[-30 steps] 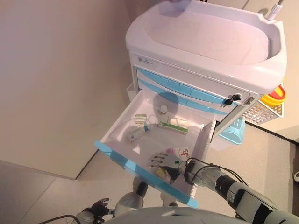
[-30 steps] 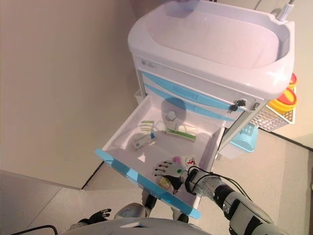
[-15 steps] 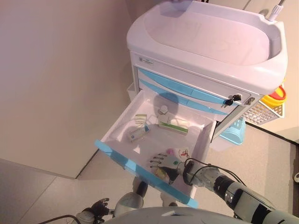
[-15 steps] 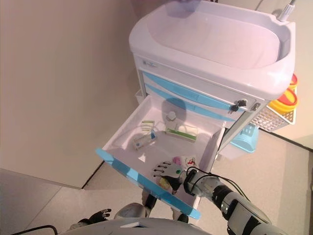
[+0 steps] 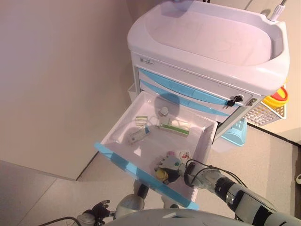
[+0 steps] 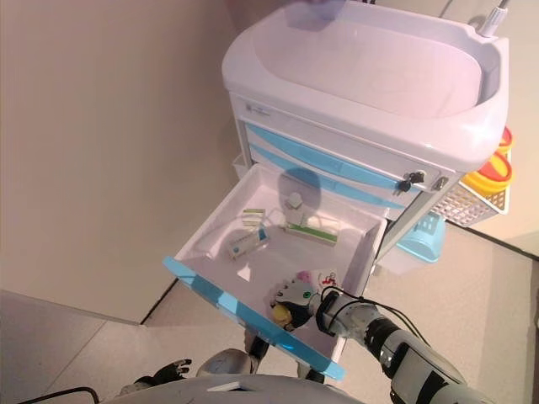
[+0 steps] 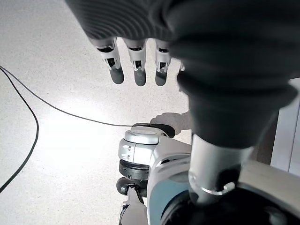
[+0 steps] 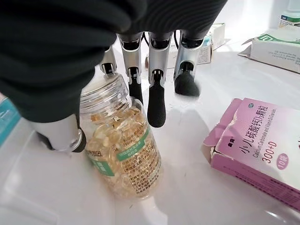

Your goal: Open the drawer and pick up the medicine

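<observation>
White medical cart [image 5: 207, 42] with blue-fronted drawers, standing on a pale speckled floor [image 5: 37, 197] in the upper right of the frame. Its lowest drawer [image 5: 123, 126], white with a blue front edge, is pulled out toward the lower centre. On the drawer floor: a clear jar of yellow capsules [image 8: 123, 145] near the front, a pink carton [image 8: 255, 145] just beside it, a green-and-white box [image 5: 174, 126] and a small white bottle [image 5: 164, 111] toward the back, and two smaller cartons [image 5: 138, 135] at left.
</observation>
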`<state>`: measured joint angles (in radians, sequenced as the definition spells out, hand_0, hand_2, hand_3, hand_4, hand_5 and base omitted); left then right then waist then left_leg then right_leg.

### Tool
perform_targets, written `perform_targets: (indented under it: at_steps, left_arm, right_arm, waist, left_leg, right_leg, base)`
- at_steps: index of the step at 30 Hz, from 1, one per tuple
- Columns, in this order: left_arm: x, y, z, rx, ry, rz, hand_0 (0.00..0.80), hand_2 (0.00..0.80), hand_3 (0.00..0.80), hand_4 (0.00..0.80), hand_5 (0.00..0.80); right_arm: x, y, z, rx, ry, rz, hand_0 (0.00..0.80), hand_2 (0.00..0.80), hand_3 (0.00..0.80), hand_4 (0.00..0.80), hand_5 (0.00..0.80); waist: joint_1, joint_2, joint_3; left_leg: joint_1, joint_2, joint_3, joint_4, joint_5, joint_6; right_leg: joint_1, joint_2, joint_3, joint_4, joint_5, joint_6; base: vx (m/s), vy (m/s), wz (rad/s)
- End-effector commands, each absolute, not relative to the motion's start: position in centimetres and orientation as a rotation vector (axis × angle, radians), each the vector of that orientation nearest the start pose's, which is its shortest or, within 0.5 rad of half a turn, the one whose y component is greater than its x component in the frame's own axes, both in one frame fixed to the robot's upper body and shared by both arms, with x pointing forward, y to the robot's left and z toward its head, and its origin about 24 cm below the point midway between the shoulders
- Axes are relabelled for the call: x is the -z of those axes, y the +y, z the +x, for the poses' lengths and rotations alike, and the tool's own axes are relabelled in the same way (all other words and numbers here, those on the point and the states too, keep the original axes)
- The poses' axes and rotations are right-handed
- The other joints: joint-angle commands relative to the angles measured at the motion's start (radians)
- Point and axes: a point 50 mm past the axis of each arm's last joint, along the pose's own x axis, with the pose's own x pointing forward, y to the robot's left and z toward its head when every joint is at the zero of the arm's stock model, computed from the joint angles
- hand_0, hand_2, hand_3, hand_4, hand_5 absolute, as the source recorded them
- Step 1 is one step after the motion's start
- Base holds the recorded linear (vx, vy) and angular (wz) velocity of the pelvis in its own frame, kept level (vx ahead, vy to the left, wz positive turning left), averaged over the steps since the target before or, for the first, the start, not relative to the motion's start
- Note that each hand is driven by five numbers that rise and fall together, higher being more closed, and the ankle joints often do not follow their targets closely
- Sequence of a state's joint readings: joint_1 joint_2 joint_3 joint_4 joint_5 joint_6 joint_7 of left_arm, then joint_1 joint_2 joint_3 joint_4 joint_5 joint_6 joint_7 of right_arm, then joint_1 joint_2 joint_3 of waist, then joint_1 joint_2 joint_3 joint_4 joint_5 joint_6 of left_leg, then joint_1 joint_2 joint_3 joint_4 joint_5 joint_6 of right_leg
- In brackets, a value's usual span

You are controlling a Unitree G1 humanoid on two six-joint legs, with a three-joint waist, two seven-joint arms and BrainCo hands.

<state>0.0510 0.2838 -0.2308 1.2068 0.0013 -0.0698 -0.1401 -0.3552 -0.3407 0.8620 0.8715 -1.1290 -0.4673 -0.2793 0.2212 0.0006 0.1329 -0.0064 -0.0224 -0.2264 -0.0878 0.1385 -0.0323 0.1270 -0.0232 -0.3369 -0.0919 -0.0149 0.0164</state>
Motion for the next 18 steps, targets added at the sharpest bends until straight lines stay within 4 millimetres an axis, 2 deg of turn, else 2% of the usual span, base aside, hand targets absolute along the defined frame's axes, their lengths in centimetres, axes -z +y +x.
perform_targets:
  at_steps: [1,7,11,13,16,17,18]
  left_arm:
    - [16.2,22.7,8.4,0.221,1.223,0.334,0.000,0.000,0.000,0.000,0.000]
    - [16.2,22.8,8.4,0.221,1.225,0.335,0.000,0.000,0.000,0.000,0.000]
    - [16.1,23.2,8.5,0.210,1.229,0.333,0.000,0.000,0.000,0.000,0.000]
    - [16.0,23.6,8.6,0.200,1.230,0.332,0.000,0.000,0.000,0.000,0.000]
    - [15.8,24.3,8.7,0.161,1.235,0.318,0.000,0.000,0.000,0.000,0.000]
    - [15.8,24.3,8.8,0.158,1.234,0.316,0.000,0.000,0.000,0.000,0.000]
    - [15.8,24.6,8.7,0.143,1.236,0.306,0.000,0.000,0.000,0.000,0.000]
  right_arm:
    - [7.4,-8.5,21.8,-1.150,-0.371,-1.466,0.800,0.800,0.800,0.800,0.800]
    - [7.3,-8.8,22.0,-1.142,-0.378,-1.481,0.800,0.800,0.800,0.800,0.800]
    - [5.6,-9.1,23.4,-1.104,-0.423,-1.491,0.800,0.800,0.800,0.800,0.800]
    - [3.8,-9.1,24.5,-1.071,-0.453,-1.486,0.800,0.800,0.800,0.800,0.800]
    - [-1.6,-9.4,26.9,-1.000,-0.516,-1.466,0.800,0.800,0.800,0.800,0.800]
    - [-2.0,-9.5,27.0,-0.995,-0.518,-1.463,0.800,0.800,0.800,0.800,0.800]
    - [-4.4,-9.9,27.7,-0.959,-0.542,-1.452,0.800,0.800,0.800,0.800,0.800]
  waist:
    - [0.030,-0.030,0.021]
    - [0.030,-0.032,0.020]
    - [0.023,-0.040,0.019]
    - [0.016,-0.045,0.021]
    - [-0.011,-0.059,0.022]
    - [-0.012,-0.060,0.022]
    - [-0.025,-0.065,0.021]
  left_leg:
    - [0.019,-0.035,0.004,0.014,-0.100,0.006]
    - [0.023,-0.033,0.004,0.013,-0.100,0.006]
    - [0.025,-0.031,0.009,0.013,-0.101,0.006]
    - [0.028,-0.028,0.014,0.012,-0.102,0.005]
    - [0.034,-0.019,0.034,0.008,-0.103,0.002]
    - [0.034,-0.019,0.037,0.008,-0.103,0.002]
    - [0.038,-0.015,0.046,0.006,-0.104,0.001]
  right_leg:
    - [-0.025,-0.043,0.003,0.072,-0.021,0.035]
    - [-0.021,-0.041,0.003,0.070,-0.019,0.035]
    - [-0.019,-0.039,0.011,0.067,-0.015,0.036]
    - [-0.019,-0.038,0.019,0.066,-0.013,0.036]
    - [-0.020,-0.033,0.041,0.063,-0.007,0.037]
    - [-0.020,-0.033,0.042,0.063,-0.007,0.037]
    - [-0.020,-0.032,0.050,0.062,-0.005,0.038]
  base:
    - [0.000,0.000,0.00]
    - [0.000,0.000,0.00]
    - [0.000,0.000,0.00]
    - [0.000,0.000,0.00]
    - [-0.007,0.000,-0.05]
    - [-0.013,0.011,-0.10]
    - [-0.012,0.019,-0.16]
